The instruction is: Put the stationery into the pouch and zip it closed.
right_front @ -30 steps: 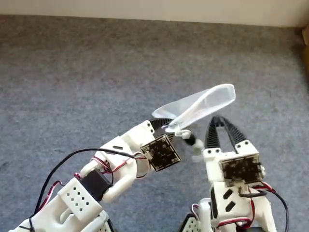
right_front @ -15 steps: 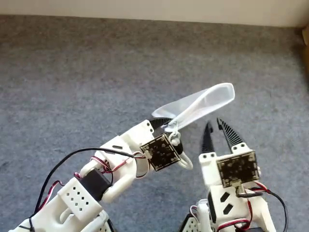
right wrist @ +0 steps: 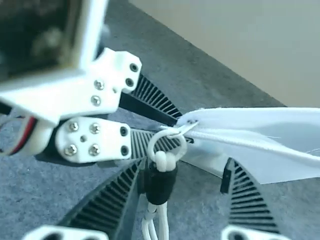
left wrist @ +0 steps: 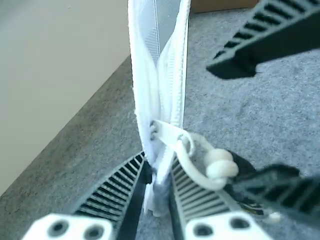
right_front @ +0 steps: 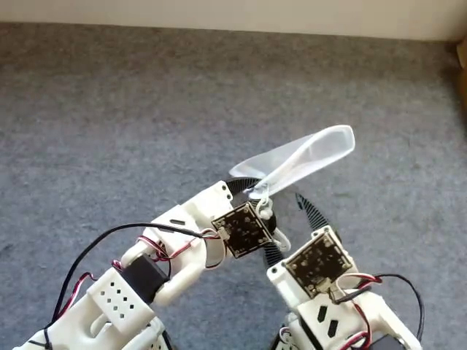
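1. The left gripper (left wrist: 157, 187) was clamped on the near end of the white pouch (right_front: 300, 160), which slanted away to the far right
2. The right gripper (right wrist: 180, 195) stood spread, jaws either side of the zip cord (right wrist: 161, 165)
3. The grey carpet (right_front: 109, 109) ran left and far to the pale wall (right_front: 219, 11)

Your pouch (right_front: 310, 154) is translucent white, and its pull cord (left wrist: 215, 167) is white with a black sleeve. The left gripper (left wrist: 156, 165) and right gripper (right wrist: 185, 168) both have black ribbed fingers on white bodies. The carpet (right_front: 109, 109) is speckled grey, the wall (right_front: 219, 11) cream.
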